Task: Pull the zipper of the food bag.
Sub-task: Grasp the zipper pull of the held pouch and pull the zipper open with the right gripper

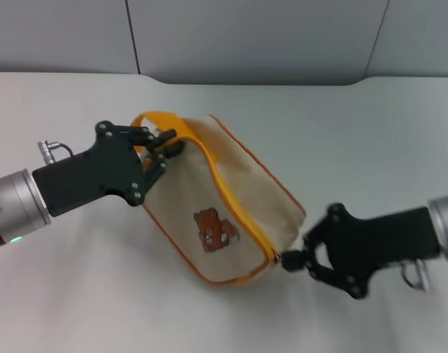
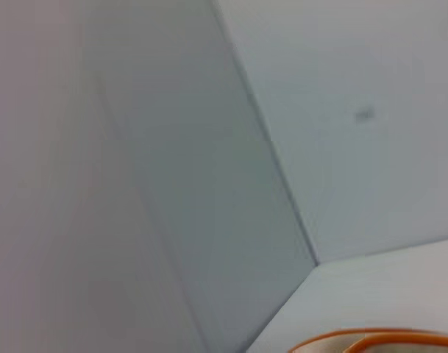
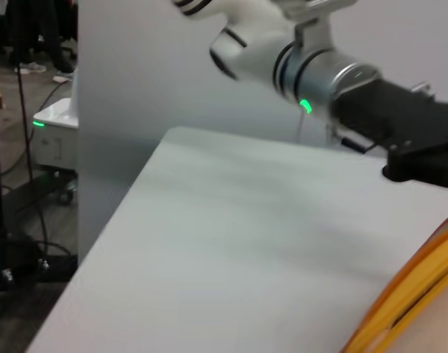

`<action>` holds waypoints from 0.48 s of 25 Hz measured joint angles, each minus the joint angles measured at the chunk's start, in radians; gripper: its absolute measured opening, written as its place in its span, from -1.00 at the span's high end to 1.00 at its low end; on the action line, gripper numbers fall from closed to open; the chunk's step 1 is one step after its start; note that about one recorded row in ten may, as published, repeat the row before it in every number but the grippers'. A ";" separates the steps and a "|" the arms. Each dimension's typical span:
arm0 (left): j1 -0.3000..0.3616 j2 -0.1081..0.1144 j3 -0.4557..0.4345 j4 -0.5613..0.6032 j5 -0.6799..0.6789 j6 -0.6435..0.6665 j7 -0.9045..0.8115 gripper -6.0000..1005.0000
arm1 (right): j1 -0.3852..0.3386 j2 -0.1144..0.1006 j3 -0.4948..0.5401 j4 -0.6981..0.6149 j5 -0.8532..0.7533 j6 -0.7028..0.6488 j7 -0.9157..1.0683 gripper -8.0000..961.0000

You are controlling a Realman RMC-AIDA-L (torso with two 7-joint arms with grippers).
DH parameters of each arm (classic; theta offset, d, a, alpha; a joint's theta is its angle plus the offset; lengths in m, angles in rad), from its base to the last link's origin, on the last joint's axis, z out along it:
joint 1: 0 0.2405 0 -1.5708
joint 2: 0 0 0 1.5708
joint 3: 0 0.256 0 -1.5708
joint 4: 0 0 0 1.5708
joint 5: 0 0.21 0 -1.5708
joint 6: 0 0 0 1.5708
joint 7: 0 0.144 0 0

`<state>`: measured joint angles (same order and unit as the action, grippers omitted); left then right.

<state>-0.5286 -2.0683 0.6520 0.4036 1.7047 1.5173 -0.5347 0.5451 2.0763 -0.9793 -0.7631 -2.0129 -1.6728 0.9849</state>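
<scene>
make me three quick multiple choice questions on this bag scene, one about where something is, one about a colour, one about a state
1. Where is the left gripper?
A. at the bag's handle end
B. on the bear patch
C. flat on the table away from the bag

2. What colour is the zip band on the bag?
A. blue
B. orange-yellow
C. black

3. What is the right gripper doing?
A. hanging open high above the bag
B. pinched shut at the bag's near corner, where the zip band ends
C. holding the loop handle

Answers:
1. A: in the head view its fingers sit on the bag's far end beside the orange loop handle.
2. B: the band along the bag's upper edge is orange-yellow, like the piping.
3. B: its fingertips meet at that corner, and the pull tab itself is too small to make out.
</scene>
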 joint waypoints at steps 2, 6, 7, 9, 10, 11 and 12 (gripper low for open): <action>0.001 0.000 -0.002 0.000 0.000 -0.019 -0.023 0.79 | -0.024 -0.006 0.009 -0.021 -0.005 -0.027 0.022 0.99; 0.009 0.000 -0.007 0.000 -0.001 -0.032 -0.059 0.79 | -0.044 -0.001 0.104 -0.015 0.006 -0.021 0.049 0.96; 0.012 0.000 -0.007 0.000 -0.001 -0.031 -0.071 0.79 | -0.043 0.003 0.147 -0.003 0.012 -0.020 0.052 0.95; 0.023 0.000 -0.008 -0.010 -0.002 -0.037 -0.125 0.79 | -0.028 -0.003 0.258 0.063 0.040 -0.024 0.057 0.92; 0.023 0.000 -0.008 -0.010 -0.002 -0.037 -0.125 0.79 | -0.028 -0.003 0.258 0.063 0.040 -0.024 0.057 0.89; 0.026 0.000 -0.008 -0.023 -0.002 -0.044 -0.141 0.79 | -0.023 -0.008 0.280 0.088 0.052 -0.022 0.059 0.85; 0.028 0.000 -0.013 -0.040 -0.002 -0.051 -0.152 0.79 | -0.020 -0.014 0.306 0.112 0.066 -0.018 0.060 0.82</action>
<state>-0.5008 -2.0686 0.6393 0.3632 1.7031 1.4666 -0.6866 0.5251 2.0628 -0.6736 -0.6515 -1.9469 -1.6905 1.0450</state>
